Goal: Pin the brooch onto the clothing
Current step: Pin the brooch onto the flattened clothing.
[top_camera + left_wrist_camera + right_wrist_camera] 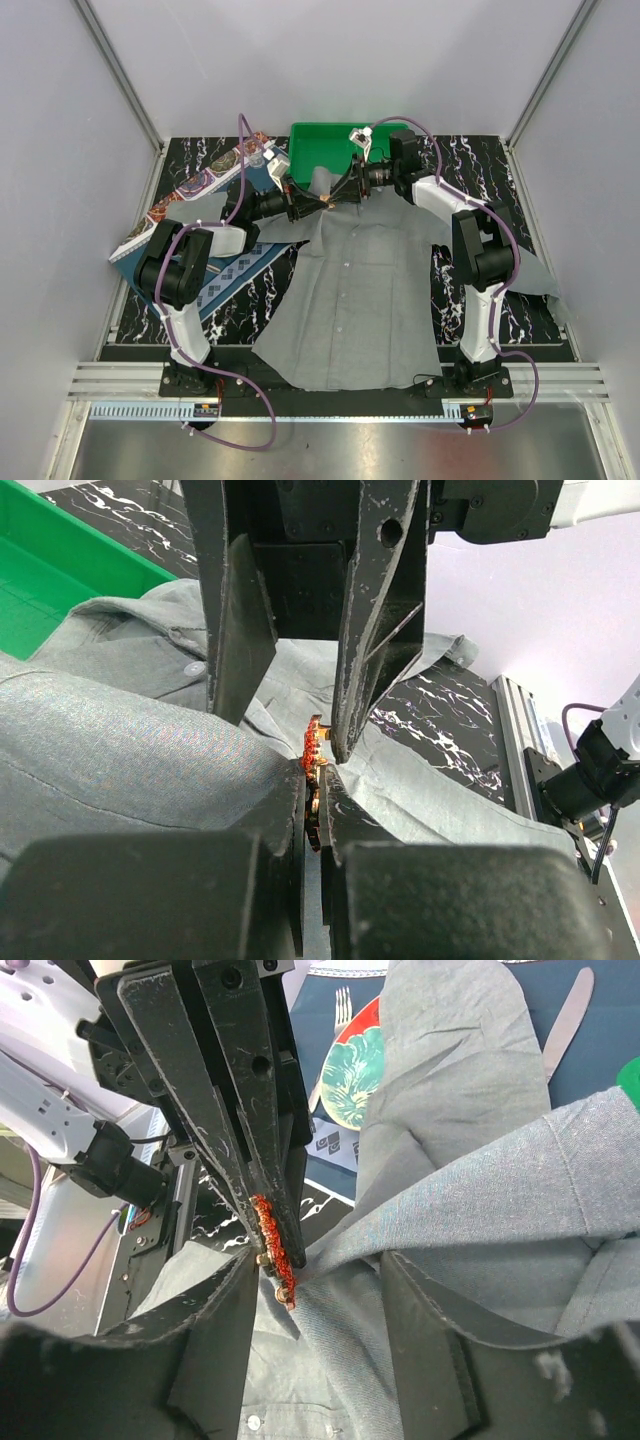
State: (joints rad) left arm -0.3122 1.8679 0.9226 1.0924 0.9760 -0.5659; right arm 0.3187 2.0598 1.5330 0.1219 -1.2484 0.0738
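The brooch (313,752), a small red-orange ornament, is pinched edge-on in my left gripper (318,776), which is shut on it. It hangs just above the collar area of the grey shirt, the clothing (350,290). In the right wrist view the brooch (272,1240) sticks out below the left gripper's black fingers (240,1110). My right gripper (318,1265) faces it, open, with a raised fold of the clothing (480,1190) between its fingers. One right finger's tip lies close beside the brooch. From above, both grippers meet at the shirt's collar (325,200).
A green bin (325,150) stands right behind the collar. A dark blue placemat (235,270) lies under the left sleeve. A red-and-teal plate (355,1060) and a knife (565,1025) lie beyond the shirt. White walls close in the black marbled table (470,160).
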